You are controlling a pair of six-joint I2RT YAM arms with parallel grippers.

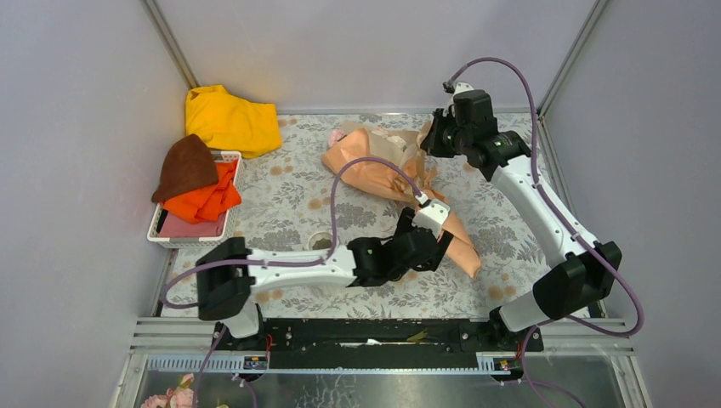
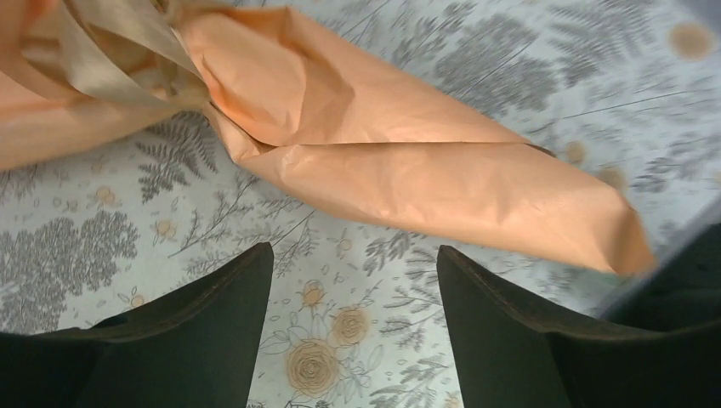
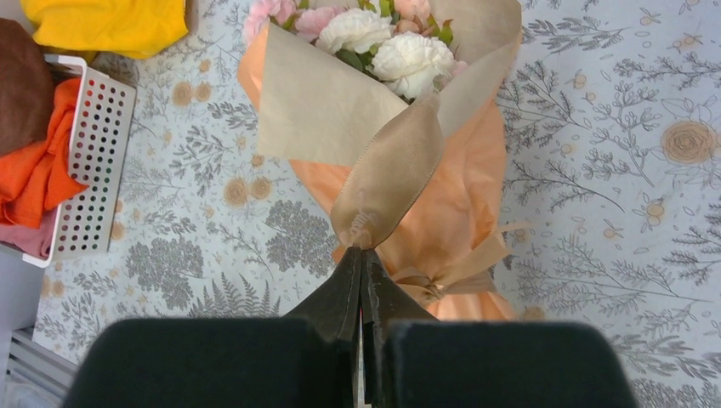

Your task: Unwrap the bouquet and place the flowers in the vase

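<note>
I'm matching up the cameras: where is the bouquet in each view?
Top: bouquet at centre, lying diagonally.
Left wrist: bouquet across the upper half, tail rightward.
Right wrist: bouquet top centre, blooms uppermost.
Shared landmark: flowered tablecloth under it.

yellow cloth beside white basket holding brown cloth and orange cloth.

Peach paper bouquet w/ tan inner sheet, lying flat mid-table, wrapped; tan ribbon at waist; cream & pink roses at far end.
</note>
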